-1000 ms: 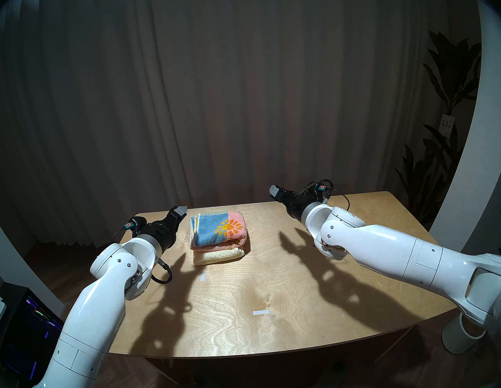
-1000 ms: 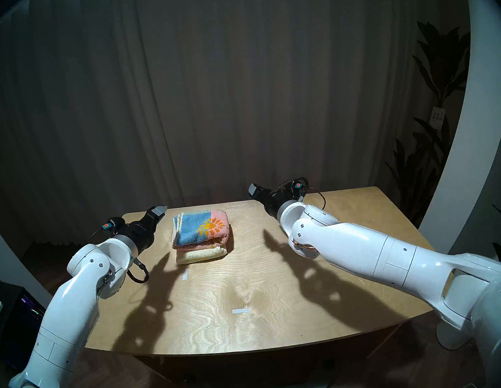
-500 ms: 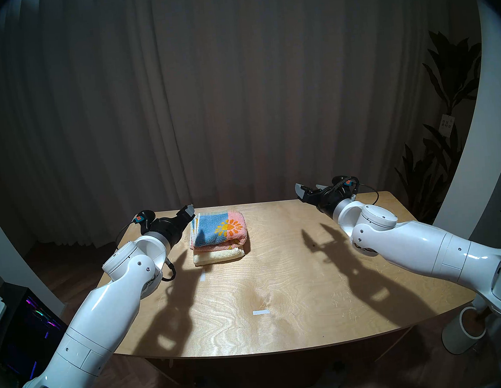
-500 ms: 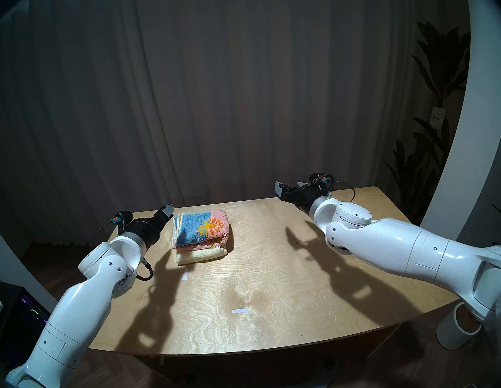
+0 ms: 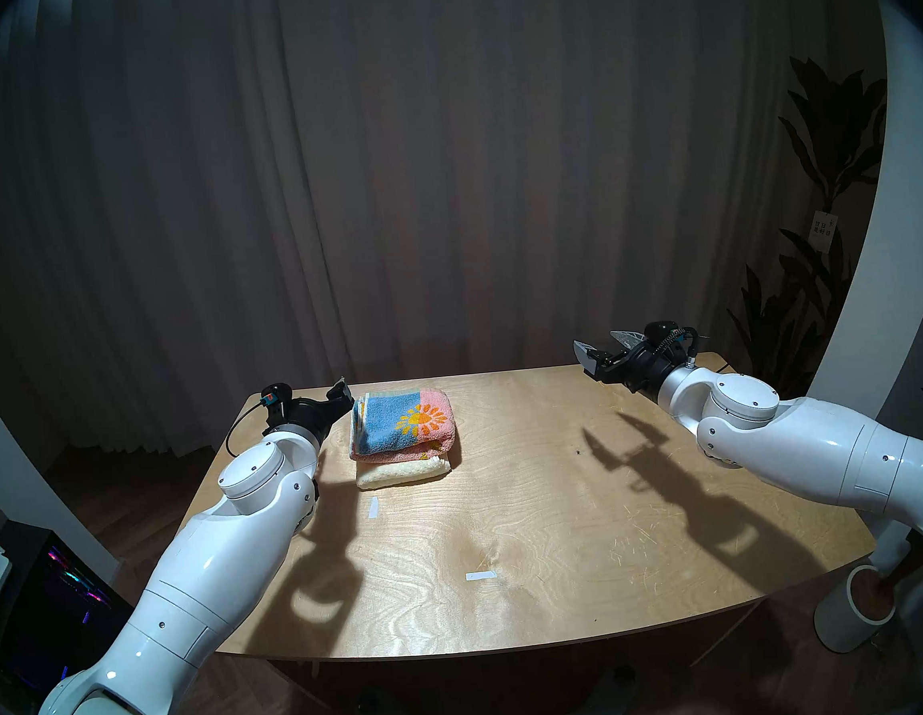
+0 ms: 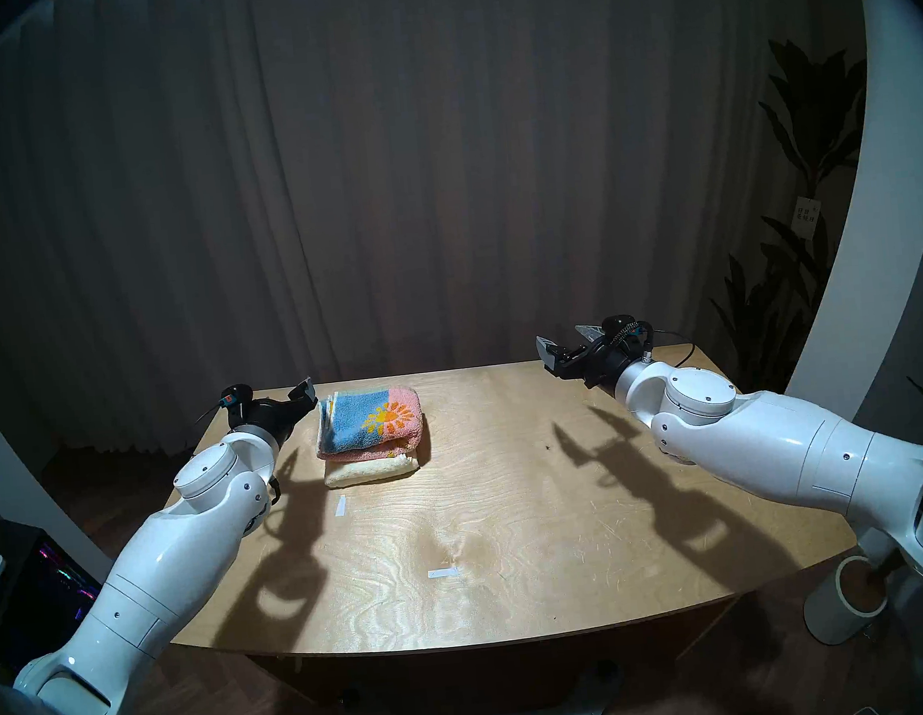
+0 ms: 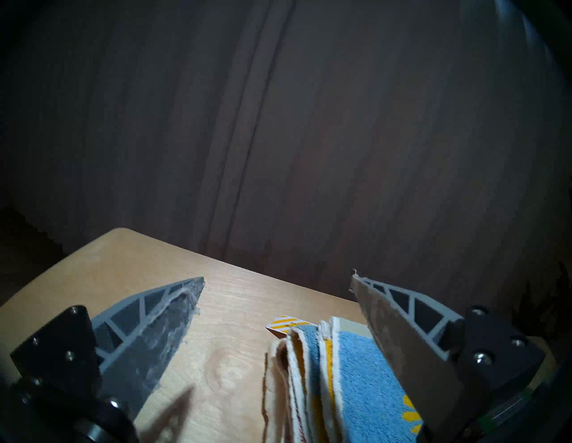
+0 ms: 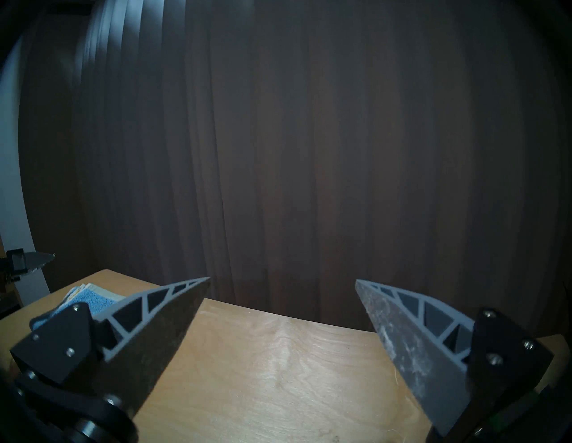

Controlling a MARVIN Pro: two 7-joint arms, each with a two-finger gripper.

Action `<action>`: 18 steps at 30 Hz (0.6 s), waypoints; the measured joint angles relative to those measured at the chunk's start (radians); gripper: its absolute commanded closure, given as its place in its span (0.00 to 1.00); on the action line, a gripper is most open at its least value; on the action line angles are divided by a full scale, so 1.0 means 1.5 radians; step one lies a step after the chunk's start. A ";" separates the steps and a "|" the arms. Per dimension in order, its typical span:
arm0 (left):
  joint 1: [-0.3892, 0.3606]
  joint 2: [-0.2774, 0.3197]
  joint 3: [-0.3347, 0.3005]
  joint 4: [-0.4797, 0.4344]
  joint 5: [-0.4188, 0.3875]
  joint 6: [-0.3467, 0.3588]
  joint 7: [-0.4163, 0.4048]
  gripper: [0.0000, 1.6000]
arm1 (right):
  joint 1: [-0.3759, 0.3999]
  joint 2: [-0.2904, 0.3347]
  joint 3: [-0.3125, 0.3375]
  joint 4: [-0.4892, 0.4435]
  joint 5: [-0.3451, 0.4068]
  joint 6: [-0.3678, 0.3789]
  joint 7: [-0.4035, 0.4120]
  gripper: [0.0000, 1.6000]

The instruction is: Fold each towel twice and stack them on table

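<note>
**Towels stacked, both grippers empty**

Head view: folded pink-and-blue sun-print terry towel (image 5: 401, 425) sits on the folded cream-yellow terry towel (image 5: 402, 471), left of centre on the light plywood table (image 5: 517, 510).

Left wrist: left gripper (image 7: 277, 283) jaws wide, just left of the stack.

Right wrist: right gripper (image 8: 282, 283) jaws wide, far right.

two towels (image 5: 402, 437), one table (image 5: 517, 510), two tape marks (image 5: 481, 575), two grippers (image 5: 340, 395)
</note>
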 measured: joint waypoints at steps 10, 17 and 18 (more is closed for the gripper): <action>-0.052 -0.032 0.034 0.089 0.122 -0.031 0.006 0.00 | 0.012 -0.003 -0.001 0.050 -0.047 -0.016 0.028 0.00; -0.088 -0.052 0.045 0.123 0.161 -0.050 -0.024 0.00 | 0.023 -0.014 0.004 0.091 -0.063 -0.028 0.046 0.00; -0.090 -0.052 0.045 0.125 0.162 -0.051 -0.028 0.00 | 0.023 -0.015 0.005 0.095 -0.063 -0.029 0.047 0.00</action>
